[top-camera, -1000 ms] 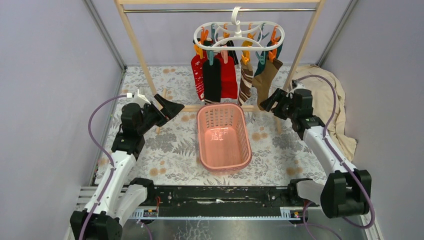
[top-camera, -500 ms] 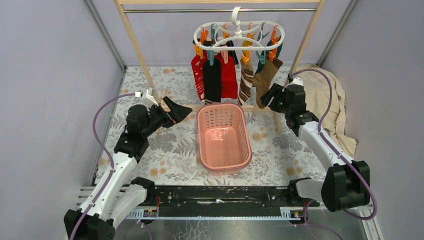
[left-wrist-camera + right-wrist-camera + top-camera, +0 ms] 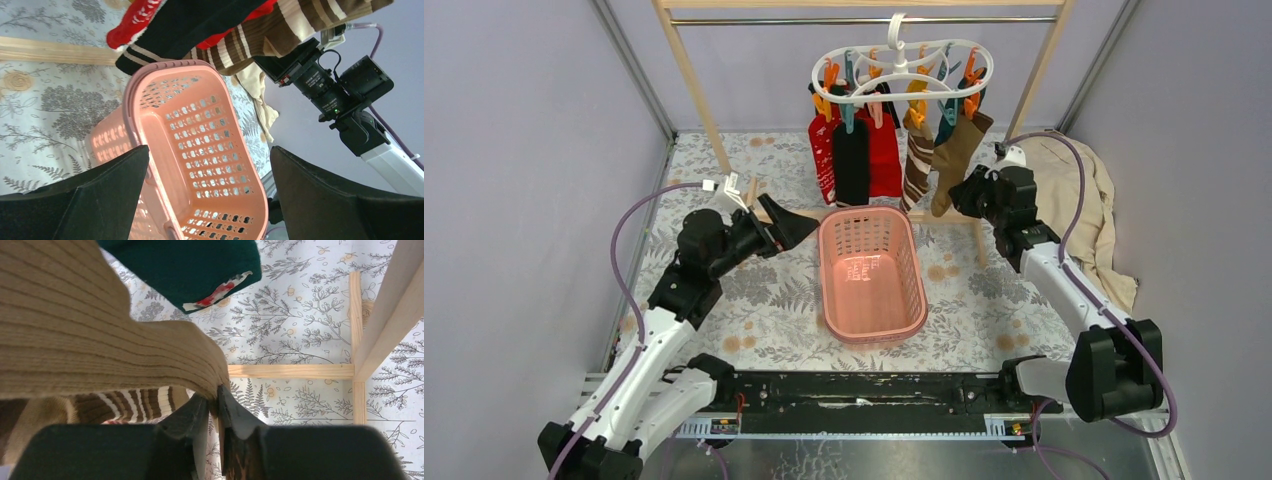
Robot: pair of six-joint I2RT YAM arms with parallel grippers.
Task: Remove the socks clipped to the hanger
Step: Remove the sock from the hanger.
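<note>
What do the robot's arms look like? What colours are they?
The left arm and the right arm are white tubes linked by chunky black joints. A thin purple cable loops along each one. Each arm ends in a black gripper with two wedge-shaped fingers: the left gripper and the right gripper.

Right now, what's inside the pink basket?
Nothing that I can see: the basket shows only its bare pink bottom and holed walls. The socks hang at its far end, not in it. From above, nothing covers its inside.
</note>
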